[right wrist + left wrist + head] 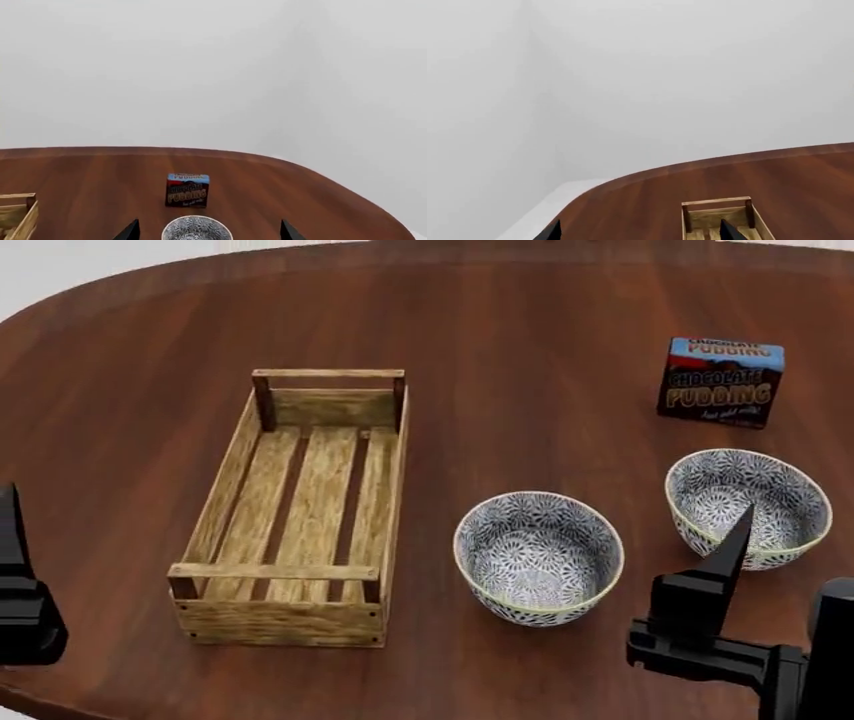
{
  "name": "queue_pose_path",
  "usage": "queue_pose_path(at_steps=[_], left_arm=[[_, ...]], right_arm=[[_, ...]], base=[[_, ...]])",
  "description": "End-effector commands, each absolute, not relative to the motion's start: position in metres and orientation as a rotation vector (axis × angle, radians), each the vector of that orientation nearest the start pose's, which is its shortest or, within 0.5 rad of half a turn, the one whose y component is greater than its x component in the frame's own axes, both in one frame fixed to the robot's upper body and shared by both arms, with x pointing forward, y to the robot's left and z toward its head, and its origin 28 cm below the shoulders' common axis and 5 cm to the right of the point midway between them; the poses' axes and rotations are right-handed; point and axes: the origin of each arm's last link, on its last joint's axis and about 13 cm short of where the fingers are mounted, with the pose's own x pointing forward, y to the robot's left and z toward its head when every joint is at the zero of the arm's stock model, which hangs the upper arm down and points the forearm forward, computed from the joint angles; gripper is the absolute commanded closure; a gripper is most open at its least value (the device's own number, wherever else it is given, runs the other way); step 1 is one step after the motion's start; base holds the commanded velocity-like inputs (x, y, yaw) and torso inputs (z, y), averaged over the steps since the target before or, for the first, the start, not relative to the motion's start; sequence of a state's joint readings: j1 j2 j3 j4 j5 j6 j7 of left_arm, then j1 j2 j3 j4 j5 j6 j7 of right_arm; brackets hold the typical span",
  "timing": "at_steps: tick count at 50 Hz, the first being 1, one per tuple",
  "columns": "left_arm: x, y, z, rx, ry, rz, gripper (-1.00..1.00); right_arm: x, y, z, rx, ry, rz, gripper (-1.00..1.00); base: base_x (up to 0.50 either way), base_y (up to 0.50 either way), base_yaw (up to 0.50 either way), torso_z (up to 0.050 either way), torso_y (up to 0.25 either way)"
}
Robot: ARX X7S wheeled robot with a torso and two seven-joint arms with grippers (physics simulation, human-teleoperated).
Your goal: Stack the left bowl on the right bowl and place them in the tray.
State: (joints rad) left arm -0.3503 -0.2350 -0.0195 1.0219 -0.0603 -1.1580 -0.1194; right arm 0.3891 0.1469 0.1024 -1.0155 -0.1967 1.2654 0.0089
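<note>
Two round ceramic bowls with a dense blue-and-white pattern and pale rims sit upright on the dark reddish-brown wooden desk point(534, 330), near each other but not touching. The left bowl point(539, 556) stands just right of the light-wood slatted rectangular tray point(227, 490); the right bowl point(747, 505) lies further right, with the blue-and-brown chocolate pudding box point(721, 381) beyond it.

The tray is empty, its long axis running away from the robot and leaning slightly rightward at the far end.

The right gripper point(208, 231) hangs near the desk's front edge, and its wrist view shows its dark fingers point(287, 231) spread wide apart with the right bowl straight ahead between them, nothing held. The left gripper point(637, 231) is likewise open and empty, facing the tray's far end.

The left bowl lies between the two arms; the right arm looks the nearer to it, though the head view shows too little of either arm to be sure. Nothing is stacked yet.
</note>
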Motion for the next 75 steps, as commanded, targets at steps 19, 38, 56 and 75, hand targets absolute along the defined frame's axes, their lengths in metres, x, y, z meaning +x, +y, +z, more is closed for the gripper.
queue_pose_path(at_steps=[19, 38, 56, 75], left_arm=[[0.185, 0.239, 0.197, 0.197, -0.233, 0.139, -1.00], [0.185, 0.239, 0.197, 0.195, -0.235, 0.148, -1.00], [0.187, 0.238, 0.198, 0.198, -0.234, 0.147, -1.00], [0.192, 0.238, 0.193, 0.195, -0.226, 0.140, -1.00]], right_arm=[[0.181, -0.147, 0.196, -0.145, -0.148, -0.333, -1.00], [0.181, -0.148, 0.194, -0.148, -0.141, -0.331, -1.00], [0.182, -0.148, 0.189, -0.158, -0.105, -0.300, -1.00], [0.158, -0.153, 0.176, -0.258, 0.077, -0.183, -1.00]], base=[[0.50, 0.00, 0.00, 0.000, 0.001], [0.50, 0.00, 0.00, 0.000, 0.001], [0.27, 0.00, 0.00, 0.000, 0.001], [0.00, 0.00, 0.00, 0.000, 0.000]])
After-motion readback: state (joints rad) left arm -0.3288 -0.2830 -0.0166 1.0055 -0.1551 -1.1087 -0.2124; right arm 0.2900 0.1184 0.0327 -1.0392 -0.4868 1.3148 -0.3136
